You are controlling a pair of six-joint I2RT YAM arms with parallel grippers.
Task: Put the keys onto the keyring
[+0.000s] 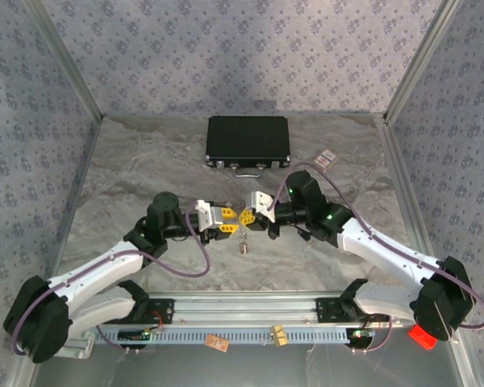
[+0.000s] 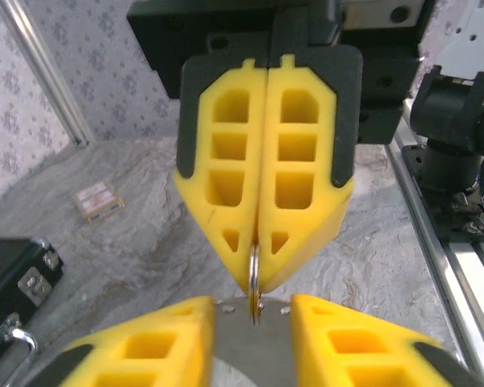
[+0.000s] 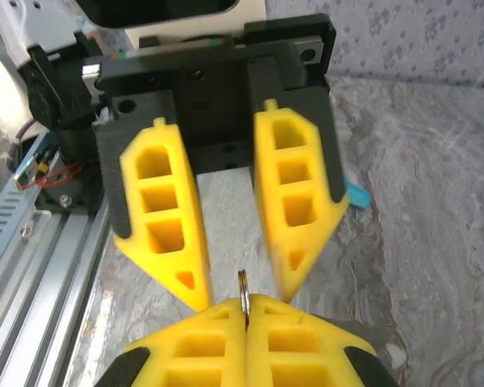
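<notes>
Keyring [image 2: 255,278] stands edge-on, pinched between the tips of my right hand [image 3: 244,313], which is clenched on it. My left hand [image 3: 242,297] faces it tip to tip, released, one finger on each side of the ring. Just below both hands is a small shiny key [image 1: 244,242]; I cannot tell whether it hangs or lies on the counter [image 1: 145,165]. Beyond the hands lies a black case [image 1: 248,141].
</notes>
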